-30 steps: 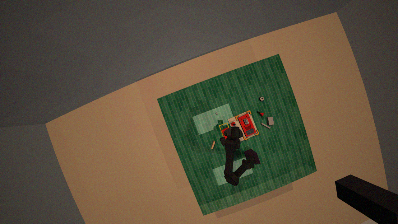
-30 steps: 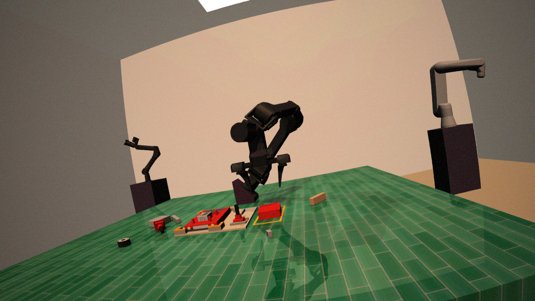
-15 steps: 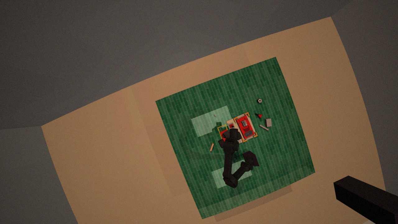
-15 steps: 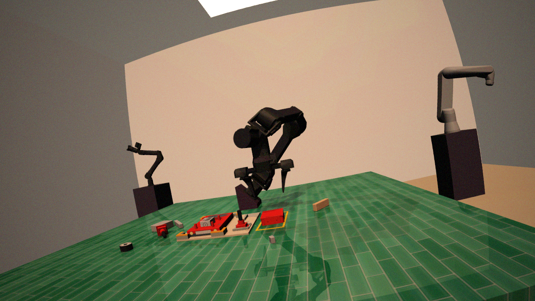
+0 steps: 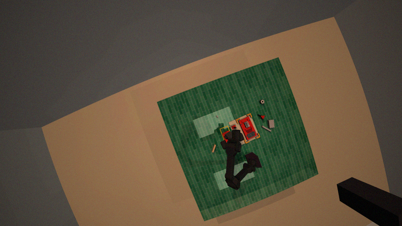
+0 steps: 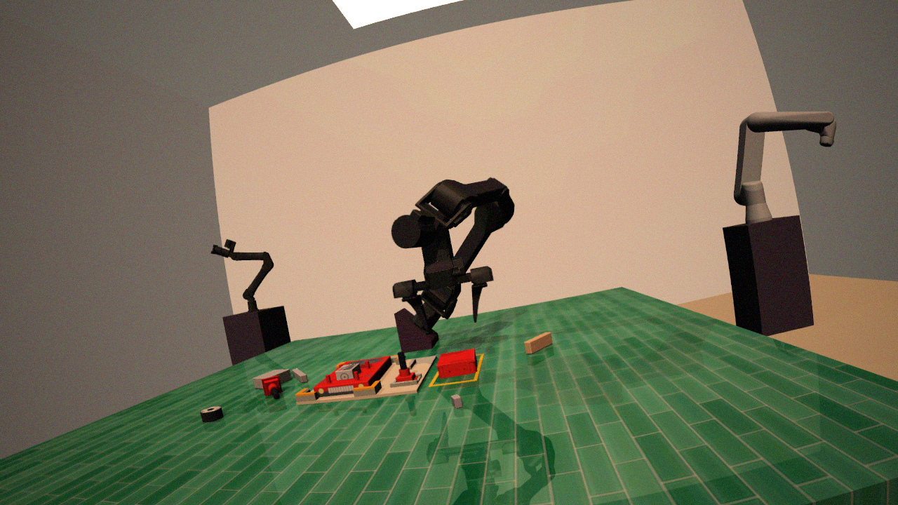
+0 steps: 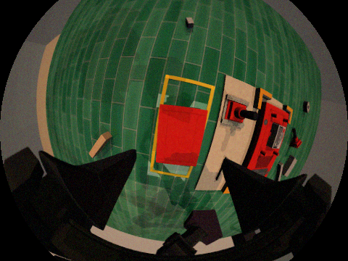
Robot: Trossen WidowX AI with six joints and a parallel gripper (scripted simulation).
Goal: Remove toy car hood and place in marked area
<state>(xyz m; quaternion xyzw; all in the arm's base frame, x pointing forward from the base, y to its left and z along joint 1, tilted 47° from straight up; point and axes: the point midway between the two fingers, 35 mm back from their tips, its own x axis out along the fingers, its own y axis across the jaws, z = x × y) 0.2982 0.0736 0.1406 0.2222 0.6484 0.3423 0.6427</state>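
Observation:
The red hood (image 6: 457, 364) (image 7: 181, 135) rests on the table at the yellow marked outline (image 5: 224, 127) (image 6: 454, 383) (image 7: 190, 81). It stands within its front and back lines. In the wrist view its top hides much of the right line, so I cannot tell its exact clearance on that side. My gripper (image 6: 453, 326) (image 7: 181, 159) is wide open and empty above the hood, its fingertips apart from it. The red toy car (image 5: 252, 129) (image 6: 377, 373) sits hoodless on its beige board (image 7: 226, 145), beside the outline. The arm partly covers the hood in the top view.
A red part with a black post (image 6: 403, 372) (image 7: 237, 112) stands on the board close by the outline. A tan block (image 5: 214, 148) (image 6: 538, 342) (image 7: 100, 145) and a small grey block (image 6: 456, 401) (image 7: 189, 22) lie nearby. Several loose parts and a wheel (image 5: 262, 101) (image 6: 211, 414) lie beyond the car.

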